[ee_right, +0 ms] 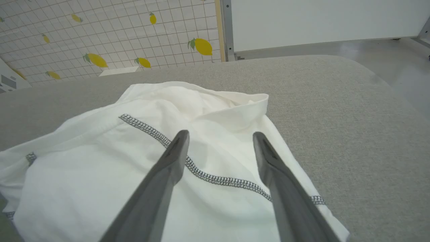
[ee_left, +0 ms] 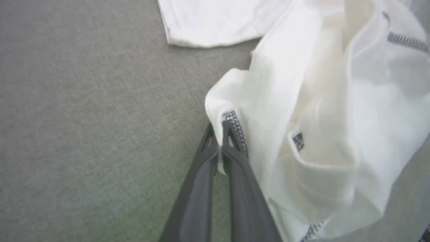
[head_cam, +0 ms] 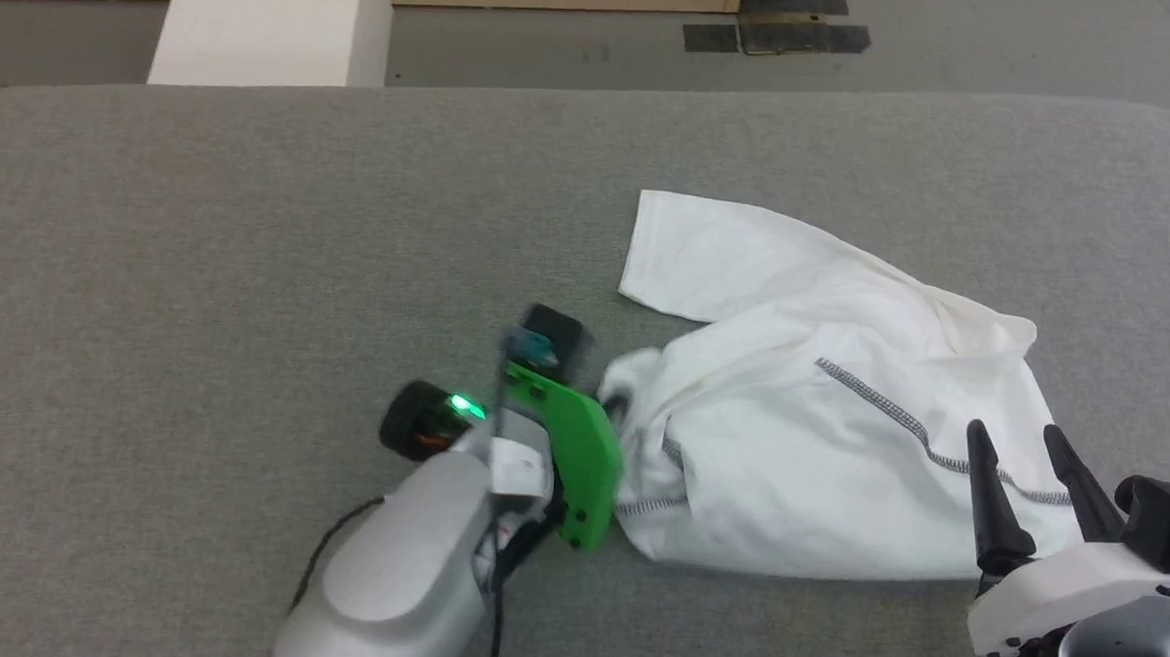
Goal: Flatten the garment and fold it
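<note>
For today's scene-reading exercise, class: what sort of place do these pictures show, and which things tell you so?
Probably an indoor robot test room, staged like a home: a wide grey fabric-covered surface bearing one white garment, a lemon-print tiled wall, and a grey floor beyond.

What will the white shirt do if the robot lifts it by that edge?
Probably hang limp: the garment lies crumpled in soft folds. It looks light, since the thin fabric is softly folded near the left gripper, which pinches a stitched edge. It would likely drag over the grey surface rather than roll.
</note>
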You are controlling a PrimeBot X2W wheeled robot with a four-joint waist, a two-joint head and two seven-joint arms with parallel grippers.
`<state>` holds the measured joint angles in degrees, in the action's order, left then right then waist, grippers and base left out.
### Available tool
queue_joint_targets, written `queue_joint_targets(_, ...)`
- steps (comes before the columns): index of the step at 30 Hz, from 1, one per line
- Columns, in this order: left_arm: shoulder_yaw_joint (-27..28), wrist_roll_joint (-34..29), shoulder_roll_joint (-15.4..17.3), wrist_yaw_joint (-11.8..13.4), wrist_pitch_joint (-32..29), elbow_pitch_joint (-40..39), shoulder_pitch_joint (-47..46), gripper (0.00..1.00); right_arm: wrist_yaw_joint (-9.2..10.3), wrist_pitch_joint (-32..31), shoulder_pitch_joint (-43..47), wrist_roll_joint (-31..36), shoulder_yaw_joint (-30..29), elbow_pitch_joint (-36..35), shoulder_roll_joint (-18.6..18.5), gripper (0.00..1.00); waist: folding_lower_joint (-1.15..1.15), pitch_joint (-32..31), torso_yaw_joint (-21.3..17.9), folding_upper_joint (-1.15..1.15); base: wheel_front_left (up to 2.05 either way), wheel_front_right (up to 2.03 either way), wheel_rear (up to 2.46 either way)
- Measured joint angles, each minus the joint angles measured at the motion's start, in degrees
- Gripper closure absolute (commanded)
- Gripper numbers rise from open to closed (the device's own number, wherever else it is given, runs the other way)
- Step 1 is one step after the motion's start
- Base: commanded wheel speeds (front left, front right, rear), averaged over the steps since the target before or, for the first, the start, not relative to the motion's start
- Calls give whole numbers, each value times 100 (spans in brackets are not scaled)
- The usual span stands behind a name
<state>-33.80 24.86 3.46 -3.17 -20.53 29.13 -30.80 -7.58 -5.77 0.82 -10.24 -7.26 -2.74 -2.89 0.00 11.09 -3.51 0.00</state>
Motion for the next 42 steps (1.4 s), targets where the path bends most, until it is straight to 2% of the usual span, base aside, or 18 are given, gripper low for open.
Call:
queue_joint_targets(5,783,7,220,620,1437,-414,125,100,0,-10,1,3,-11,-24,1,0,0,-104,201,0,0,0,0)
queue_joint_targets(10,1535,180,648,1067,2138,-813,480,100,0,-76,8,10,-18,-74,2,0,0,-224,456,0,0,0,0)
queue_joint_targets(14,2043,298,1001,1413,2277,-1163,949,100,0,-135,12,10,-14,-104,3,0,0,-327,673,0,0,0,0)
queue_joint_targets(19,2387,557,1245,1831,1847,-1354,1800,100,0,-261,14,9,-13,-103,1,0,0,-417,916,0,0,0,0)
queue_joint_targets(20,2417,639,1239,1876,1740,-1368,1948,82,0,-289,14,9,-2,-102,2,0,0,-425,952,0,0,0,0)
queue_joint_targets(21,2425,716,1226,1886,1653,-1400,2111,11,0,-315,14,10,11,-103,4,0,0,-431,992,0,0,0,0)
queue_joint_targets(22,2425,800,1210,1851,1633,-1443,2240,0,0,-331,13,20,34,-104,3,0,0,-433,1030,0,0,0,0)
queue_joint_targets(25,2503,934,1111,1764,1903,-1538,2419,0,0,-365,-15,86,160,-111,3,0,0,-413,1116,0,0,0,0)
queue_joint_targets(29,2651,858,932,1619,3078,-1725,2455,0,0,-436,-308,277,438,-107,-1,0,0,-334,1223,0,0,0,0)
queue_joint_targets(31,2659,720,839,1544,3406,-1836,2454,0,0,-467,-541,421,684,-79,-3,0,0,-286,1288,0,0,0,0)
queue_joint_targets(34,2711,390,686,1428,3504,-1997,2449,0,0,-645,-990,708,1162,135,-14,0,0,-177,1382,0,0,0,0)
queue_joint_targets(38,3014,-189,337,1224,3528,-2479,2427,0,-1,-1218,-1627,931,1740,712,-346,0,0,-17,1534,0,0,0,0)
queue_joint_targets(42,3174,-468,110,957,3530,-2544,2427,0,-1,-1944,-2189,977,2210,1282,-701,0,0,131,1697,0,0,0,0)
